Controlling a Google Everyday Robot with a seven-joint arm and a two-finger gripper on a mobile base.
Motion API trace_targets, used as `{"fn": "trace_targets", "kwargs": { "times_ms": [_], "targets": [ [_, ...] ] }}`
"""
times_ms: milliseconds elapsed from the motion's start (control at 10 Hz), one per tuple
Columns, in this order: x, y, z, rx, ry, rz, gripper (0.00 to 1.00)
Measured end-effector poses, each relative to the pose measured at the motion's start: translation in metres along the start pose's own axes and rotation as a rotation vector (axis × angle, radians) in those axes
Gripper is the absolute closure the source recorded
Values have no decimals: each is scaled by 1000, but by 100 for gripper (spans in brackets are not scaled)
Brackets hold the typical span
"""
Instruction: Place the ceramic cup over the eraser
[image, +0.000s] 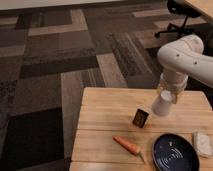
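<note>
Above the wooden table (100, 115), my gripper (166, 95) pinches the ceramic cup (161, 105), which hangs tilted with its mouth downward. The eraser (140, 118) stands on the boards just beside it, not touching.

Floor (60, 60): carpet tiles in a patchwork of dark grey, brown and tan bands. Top right: a black office chair (179, 10) on a wheeled base, beside a pale wooden desk edge (204, 6). Foreground: light wooden plank surface (105, 112). Lighting even. The gripper (167, 96) holds the ceramic cup (162, 105) above the surface's right part.
</note>
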Motion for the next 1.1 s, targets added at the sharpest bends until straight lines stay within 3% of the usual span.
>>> {"fn": "trace_targets", "kwargs": {
  "times_ms": [200,400,800,1100],
  "targets": [
    [14,14,-36,-33,-40,-81,100],
    [20,17,-52,-40,-66,-107,100],
    [54,44,-59,-81,-44,-201,100],
    [62,39,-56,-65,-39,-204,100]
  ]
}}
